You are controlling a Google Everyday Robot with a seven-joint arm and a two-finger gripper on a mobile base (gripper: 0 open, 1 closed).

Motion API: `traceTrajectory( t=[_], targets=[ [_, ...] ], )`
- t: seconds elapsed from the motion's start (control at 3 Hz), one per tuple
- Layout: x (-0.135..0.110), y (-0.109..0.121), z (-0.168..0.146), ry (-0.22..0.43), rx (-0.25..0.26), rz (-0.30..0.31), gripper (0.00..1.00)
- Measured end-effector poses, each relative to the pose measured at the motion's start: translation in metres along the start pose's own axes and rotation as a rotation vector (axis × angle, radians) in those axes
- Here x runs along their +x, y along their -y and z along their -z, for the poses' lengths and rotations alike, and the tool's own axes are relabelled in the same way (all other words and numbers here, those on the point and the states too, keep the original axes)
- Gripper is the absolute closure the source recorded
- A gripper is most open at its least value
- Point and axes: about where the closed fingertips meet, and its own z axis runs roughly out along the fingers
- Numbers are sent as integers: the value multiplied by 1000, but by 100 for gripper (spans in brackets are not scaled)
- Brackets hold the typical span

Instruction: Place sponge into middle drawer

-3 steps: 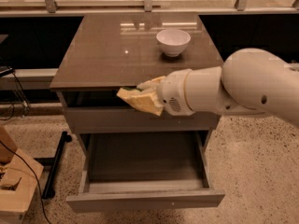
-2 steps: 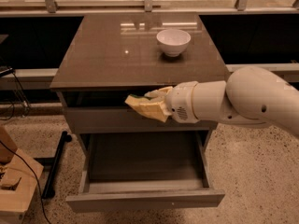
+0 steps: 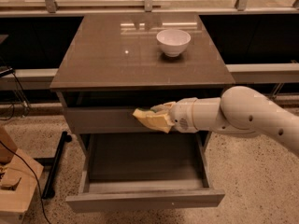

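Note:
The sponge (image 3: 148,119), pale yellow foam with a thin dark green edge, is held in my gripper (image 3: 161,116), which is shut on it. My white arm reaches in from the right. The sponge hangs in front of the closed upper drawer front (image 3: 98,120), above the back part of the open middle drawer (image 3: 145,199). That drawer is pulled out towards the camera; its dark floor (image 3: 140,160) is bare. The sponge is well above the floor and touches nothing but the gripper.
A white bowl (image 3: 173,41) stands on the brown cabinet top (image 3: 117,55) at the back right. A black stand (image 3: 55,164) and wooden pieces (image 3: 11,185) are on the floor to the left. A railing runs behind the cabinet.
My gripper with the sponge has moved down and a little right, from the cabinet top's front edge to in front of the upper drawer front. The arm has drawn lower.

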Motion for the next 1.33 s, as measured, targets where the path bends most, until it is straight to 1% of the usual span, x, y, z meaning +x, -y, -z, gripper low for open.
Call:
traceTrajectory(
  t=[0.33,0.67,1.0,1.33],
  targets=[
    [13,-4,-13,-26,18,-12,100],
    [51,-4,-30,-18,27,-77,100],
    [102,2,-49,-9,26,-138,100],
    [151,13,-74,22,7,-174,100]
  ],
)
